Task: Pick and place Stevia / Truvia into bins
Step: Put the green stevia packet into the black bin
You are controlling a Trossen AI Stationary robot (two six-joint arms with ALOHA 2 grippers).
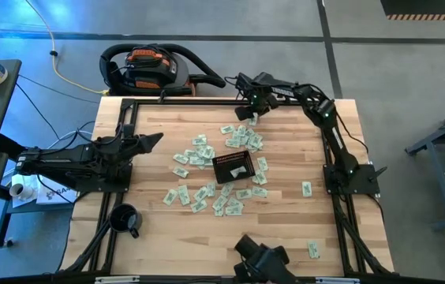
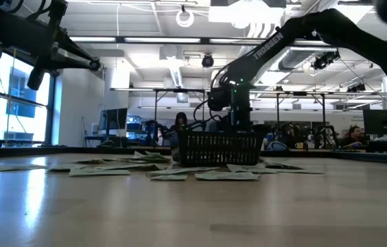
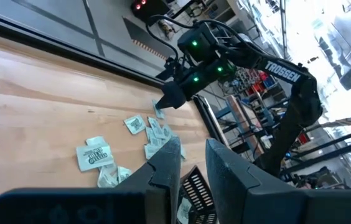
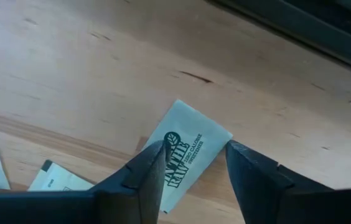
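Many pale green and white Stevia sachets (image 1: 207, 154) lie flat on the wooden table around a small black mesh basket (image 1: 233, 166) that stands mid-table. My right gripper (image 4: 195, 152) points down near the table's far edge, its fingers standing on either side of one sachet (image 4: 194, 134) that lies on the wood. From the left wrist view this gripper (image 3: 166, 99) shows low over the sachets at the far end of the scatter. My left gripper (image 3: 193, 162) hovers over the table's left side, slightly open with nothing between its fingers. My right gripper comes from above with one finger (image 4: 147, 168) at the sachet's long edge and the other (image 4: 250, 168) beside its opposite edge. The sachet lies flat on the table. Whether the fingers touch it I cannot tell.
A round black mug (image 1: 125, 218) stands at the near left corner. A camera mount (image 1: 262, 256) sits at the near edge. Single sachets (image 1: 307, 188) lie apart toward the right. Bare wood (image 1: 159, 118) spreads at the far left. People sit in the room behind.
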